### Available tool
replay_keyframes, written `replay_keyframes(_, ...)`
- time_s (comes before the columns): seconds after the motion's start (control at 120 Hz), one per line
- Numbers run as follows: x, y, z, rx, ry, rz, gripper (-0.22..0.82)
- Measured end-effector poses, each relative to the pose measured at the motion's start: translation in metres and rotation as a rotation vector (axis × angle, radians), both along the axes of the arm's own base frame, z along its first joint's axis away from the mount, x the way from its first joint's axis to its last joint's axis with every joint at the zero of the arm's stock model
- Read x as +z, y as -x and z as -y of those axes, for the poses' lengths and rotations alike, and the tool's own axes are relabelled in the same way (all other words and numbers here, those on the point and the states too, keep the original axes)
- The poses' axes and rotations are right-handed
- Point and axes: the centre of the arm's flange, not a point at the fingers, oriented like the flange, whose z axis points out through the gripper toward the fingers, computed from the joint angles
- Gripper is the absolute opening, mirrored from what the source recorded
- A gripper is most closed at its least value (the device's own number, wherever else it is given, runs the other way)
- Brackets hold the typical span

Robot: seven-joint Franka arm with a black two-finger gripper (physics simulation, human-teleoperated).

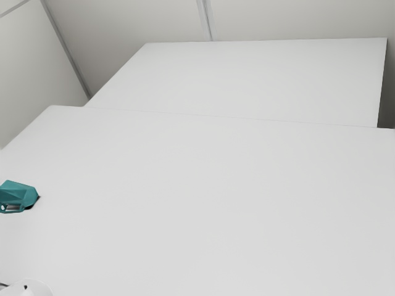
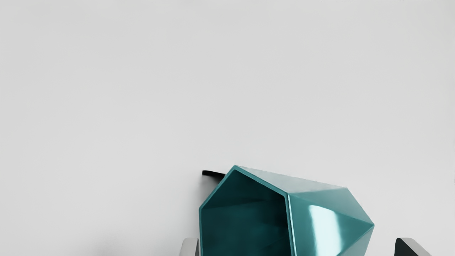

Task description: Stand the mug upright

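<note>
Where I look from the exterior view's left, a rounded white piece point(image 1: 37, 288) sits in the near corner. A little farther off, at that same left edge, the teal mug point(image 1: 18, 191) lies on its side on the white surface point(image 1: 216, 203), its handle point(image 1: 13, 212) low on the near side. It isn't standing as the job wants it, so I'd say the righting remains to be done.

Over by the mug, the claw point(image 2: 300, 247) is spread wide and pinching nothing. Going by the wrist view, one finger point(image 2: 188, 248) is just beside the open mouth point(image 2: 245, 224), and the other finger point(image 2: 414, 247) is off past the closed end, with a gap between. So the mug's long axis runs roughly from finger to finger, not across them, and that seems to me what the coming move turns on: a squeeze would press rim and base, unless the claw turns to take the walls. Those slanted faces could slip. How high the fingers are over it, I can't tell.

To the right, the surface stretches away, and a second pale top point(image 1: 247, 80) lies behind it on the far side.
</note>
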Motion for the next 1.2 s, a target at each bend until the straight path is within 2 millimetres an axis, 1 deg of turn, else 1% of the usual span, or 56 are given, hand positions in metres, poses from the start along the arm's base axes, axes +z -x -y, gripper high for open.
replay_keyframes(0.058, -0.006, -0.007, 0.002, -0.011, 0.012, 0.025, 0.60)
replay_keyframes(0.133, -0.012, -0.009, 0.005, -0.016, 0.030, 0.051, 0.60)
replay_keyframes(0.425, -0.042, 0.003, 0.025, -0.034, 0.117, 0.064, 0.60)
replay_keyframes(0.6, -0.046, 0.002, 0.029, -0.050, 0.124, 0.073, 0.60)
replay_keyframes(0.633, -0.046, 0.002, 0.030, -0.053, 0.123, 0.075, 0.57)
replay_keyframes(0.658, -0.046, 0.002, 0.030, -0.055, 0.122, 0.077, 0.52)
replay_keyframes(0.767, -0.043, 0.000, 0.031, -0.065, 0.113, 0.083, 0.29)
replay_keyframes(0.875, -0.040, -0.003, 0.032, -0.074, 0.105, 0.090, 0.09)
replay_keyframes(0.983, -0.031, -0.009, 0.033, -0.085, 0.087, 0.100, -0.02)
replay_keyframes(1.05, -0.019, -0.018, 0.037, -0.101, 0.071, 0.114, -0.08)
replay_keyframes(1.15, 0.002, -0.036, 0.049, -0.135, 0.050, 0.139, -0.12)
replay_keyframes(1.2, 0.009, -0.045, 0.055, -0.153, 0.045, 0.145, -0.13)
